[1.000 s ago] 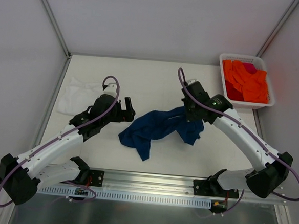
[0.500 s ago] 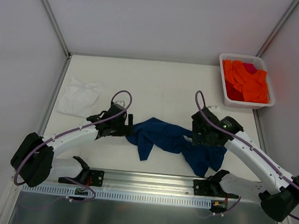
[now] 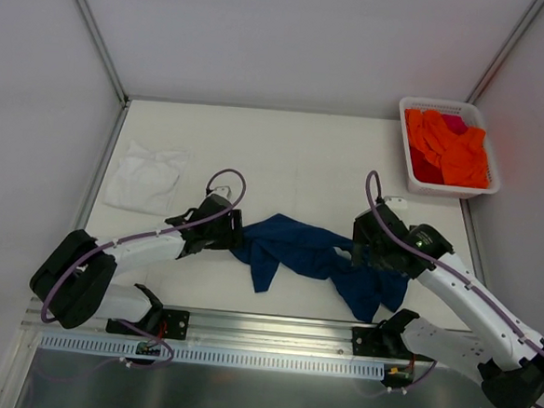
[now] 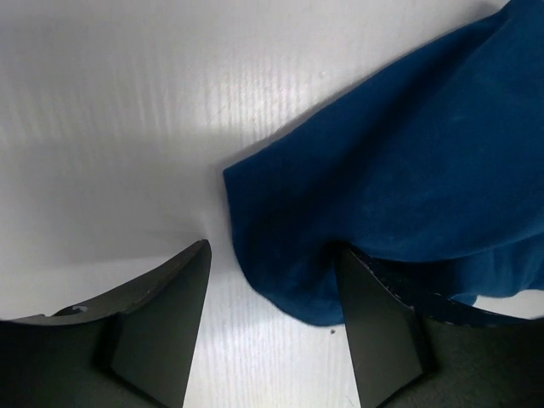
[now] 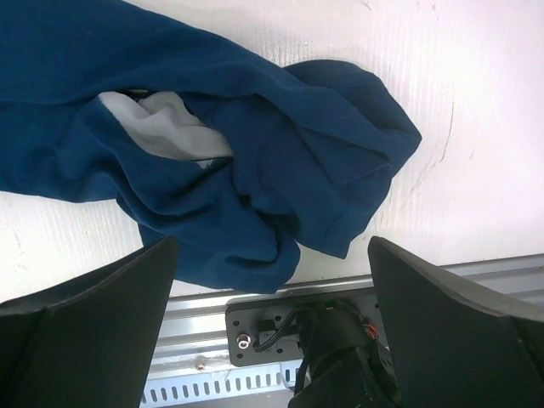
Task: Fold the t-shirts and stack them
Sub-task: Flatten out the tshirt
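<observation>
Lying low and nearly flat over the bench [image 3: 294, 150], the left arm points right, its pincer [image 3: 232, 234] at the left end of the navy tee [image 3: 292, 246]. Its jaws stand partly apart on either side of a fold of that cloth, not clamped on it. The right arm bends at the elbow and tips its pincer [image 3: 373, 253] down over the tee's crumpled right end, near the front rail [image 3: 272, 330], jaws wide apart and holding nothing. The white tee [image 3: 143, 178] lies well apart at the bench's left edge.
</observation>
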`<state>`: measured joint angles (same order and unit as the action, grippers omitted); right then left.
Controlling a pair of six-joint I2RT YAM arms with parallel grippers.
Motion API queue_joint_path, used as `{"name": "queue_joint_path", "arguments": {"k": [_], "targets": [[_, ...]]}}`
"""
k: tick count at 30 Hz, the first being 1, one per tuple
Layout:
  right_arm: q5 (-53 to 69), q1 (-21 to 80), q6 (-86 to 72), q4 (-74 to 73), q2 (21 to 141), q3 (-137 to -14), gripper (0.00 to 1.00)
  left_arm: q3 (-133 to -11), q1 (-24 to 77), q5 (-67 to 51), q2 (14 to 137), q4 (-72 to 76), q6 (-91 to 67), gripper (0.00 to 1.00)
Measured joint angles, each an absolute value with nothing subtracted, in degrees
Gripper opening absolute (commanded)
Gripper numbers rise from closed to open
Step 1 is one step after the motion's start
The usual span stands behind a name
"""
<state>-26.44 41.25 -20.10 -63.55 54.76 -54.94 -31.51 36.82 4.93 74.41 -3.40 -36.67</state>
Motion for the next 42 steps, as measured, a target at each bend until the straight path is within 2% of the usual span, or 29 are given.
{"name": "queue_joint_path", "arguments": {"k": [6, 17, 30, 33, 34, 35, 38, 39, 41, 42], "targets": [[-26.1, 41.3, -20.1, -62.0, 55.7, -54.2, 0.99, -30.2, 36.8, 4.8, 75.5, 3.0, -35.5, 0.6], [-26.7, 40.8, -19.1, -58.8, 60.8, -53.5, 1.0, -29.2, 36.8, 8.6, 72.1, 5.2, -33.6, 0.59], [-22.7, 29.7, -13.4, -46.5, 71.9, -50.4, 0.99, -29.3, 36.8, 11.2, 72.6, 8.9, -33.3, 0.59], [-21.6, 27.4, -12.2, -44.3, 73.8, -50.4, 0.93, -29.9, 36.8, 11.2, 74.9, 10.0, -33.1, 0.58], [-21.4, 26.6, -11.8, -43.6, 74.6, -50.5, 0.89, -30.3, 36.8, 11.2, 75.9, 10.3, -33.0, 0.57], [-21.0, 26.0, -11.4, -43.0, 75.4, -50.5, 0.81, -30.7, 36.8, 11.2, 76.9, 10.6, -32.9, 0.55], [-20.0, 24.6, -10.3, -41.3, 77.9, -50.6, 0.67, -31.6, 36.7, 11.2, 78.7, 11.4, -32.8, 0.38], [-19.6, 24.4, -10.1, -40.9, 78.5, -50.7, 0.64, -31.9, 36.7, 11.2, 79.2, 11.7, -32.7, 0.3], [-18.7, 24.1, -9.7, -40.0, 80.1, -50.9, 0.54, -32.7, 36.7, 11.2, 79.9, 11.7, -32.3, 0.21], [-18.3, 24.0, -9.4, -39.4, 80.8, -50.9, 0.49, -33.2, 36.7, 11.1, 80.3, 11.7, -32.2, 0.09]]}}
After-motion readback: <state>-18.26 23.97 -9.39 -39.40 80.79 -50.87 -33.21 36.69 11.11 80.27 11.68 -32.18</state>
